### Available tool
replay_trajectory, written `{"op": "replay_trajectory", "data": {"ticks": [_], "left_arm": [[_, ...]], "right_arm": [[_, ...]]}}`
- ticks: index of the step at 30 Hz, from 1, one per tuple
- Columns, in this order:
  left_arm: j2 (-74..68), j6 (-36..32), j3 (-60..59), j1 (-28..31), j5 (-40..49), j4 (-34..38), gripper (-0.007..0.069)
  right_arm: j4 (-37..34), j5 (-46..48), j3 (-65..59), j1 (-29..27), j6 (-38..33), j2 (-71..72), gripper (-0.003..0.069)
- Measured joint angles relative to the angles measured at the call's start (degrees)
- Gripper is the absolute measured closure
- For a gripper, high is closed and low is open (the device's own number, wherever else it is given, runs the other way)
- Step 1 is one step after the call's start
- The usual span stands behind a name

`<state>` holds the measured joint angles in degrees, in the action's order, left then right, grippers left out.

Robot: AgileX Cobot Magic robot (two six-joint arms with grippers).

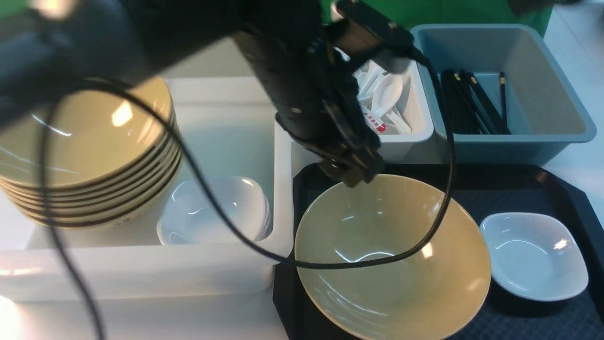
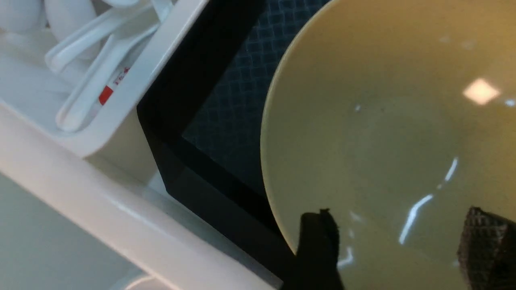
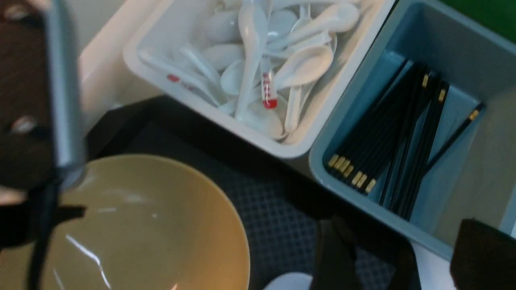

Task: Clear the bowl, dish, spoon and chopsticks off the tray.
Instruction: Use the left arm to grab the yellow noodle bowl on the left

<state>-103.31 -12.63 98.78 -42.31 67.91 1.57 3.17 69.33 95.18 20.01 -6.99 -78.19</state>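
The big, shallow, glossy tan-yellow bowl (image 1: pixel 377 302) sits upright, mouth up, on the left half of the large black diamond-floored tray (image 1: pixel 514 193). It's round, so there's no long axis for you to line up w/; any rim point serves. The left gripper (image 2: pixel 399 211) hangs at the bowl's far rim, jaws apart: one finger (image 2: pixel 318 241) at the rim edge, the other over the inside, nothing clamped. Its black cable (image 1: pixel 226 226) droops across the bowl.

Just right of the bowl, also on the tray, is the small glossy white rounded-square dish (image 1: pixel 533 255), mouth up, w/ no real long axis either. Can't tell if the two touch.

Progress, my read: approx halfway. No spoon or chopsticks show on the tray; bowl + dish are left for you.

Beyond the tray's far edge:
- The small white tub (image 1: pixel 406 148) holds a heap of white soup spoons (image 1: pixel 389 94).
- The grey-blue tub (image 1: pixel 519 148) holds black gold-banded sticks (image 1: pixel 467 108), long axes running near-to-far, gold ends mixed both ways.

The right gripper (image 3: pixel 399 225) hovers over the tray's far side by the grey-blue tub, jaws apart, empty.

Left of the tray, the large white tub (image 1: pixel 278 189) carries a stack of matching tan bowls (image 1: pixel 89 156) and white dishes (image 1: pixel 212 212). Prob. that's where your bowl + dish go.
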Motion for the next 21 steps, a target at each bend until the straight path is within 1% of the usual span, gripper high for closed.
{"op": "replay_trajectory", "data": {"ticks": [1,5,10,15,17,19,21], "left_arm": [[-1.6,0.0,1.0,0.0,0.1,-0.6,0.0149],[-8.6,0.3,5.3,0.4,0.4,-3.3,0.0092],[-14.7,0.3,7.7,1.5,-0.5,-3.9,0.0083],[-18.4,0.2,7.7,1.6,-2.9,-2.7,0.0085],[-19.2,0.2,7.8,1.6,-3.1,-2.3,0.0095],[-20.5,0.2,7.8,1.6,-3.1,-1.6,0.0162],[-21.1,0.1,7.8,1.6,-3.1,-0.5,0.0248]], "right_arm": [[0.0,-1.1,-3.5,0.0,0.1,2.5,0.0254],[0.0,-6.0,-18.5,0.0,1.6,14.0,0.0279],[0.1,-9.3,-32.0,0.0,2.7,25.1,0.0286],[0.2,-10.3,-34.7,0.0,2.8,27.9,0.0287],[0.2,-10.4,-34.8,0.0,2.8,28.0,0.0287],[0.2,-10.4,-35.0,0.0,2.8,28.0,0.0287],[0.3,-10.4,-35.0,0.0,2.8,28.0,0.0287]]}}
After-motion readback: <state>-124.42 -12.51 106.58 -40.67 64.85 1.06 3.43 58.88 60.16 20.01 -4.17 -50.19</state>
